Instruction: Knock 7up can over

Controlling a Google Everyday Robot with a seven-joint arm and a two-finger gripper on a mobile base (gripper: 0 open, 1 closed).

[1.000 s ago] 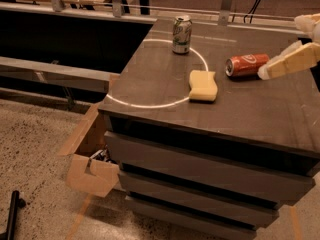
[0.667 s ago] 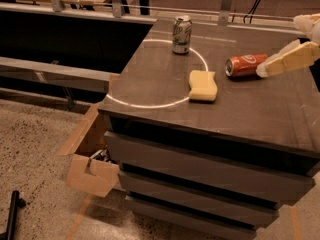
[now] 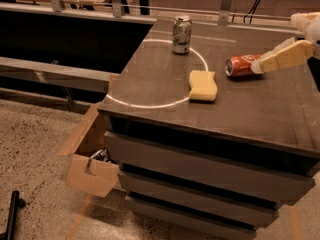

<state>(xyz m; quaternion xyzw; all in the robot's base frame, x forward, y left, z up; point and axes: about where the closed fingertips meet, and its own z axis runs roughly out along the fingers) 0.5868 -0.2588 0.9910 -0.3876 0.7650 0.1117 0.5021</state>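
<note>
Dark worktop (image 3: 250,109), 7up can (image 3: 181,34) upright at the far rim of the white ring (image 3: 150,105), gripper (image 3: 272,61) barely shifted beside the orange-red can (image 3: 241,66), well apart, jaws fully open; knock yet undone.

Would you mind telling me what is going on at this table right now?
The robot's pale gripper reaches in from the right, its tip at the orange-red soda can, which lies on its side on the dark tabletop. The pale green and white aluminium 7up can stands upright at the far side, not yet knocked over and well apart from the gripper. A yellow sponge lies nearer the front.
</note>
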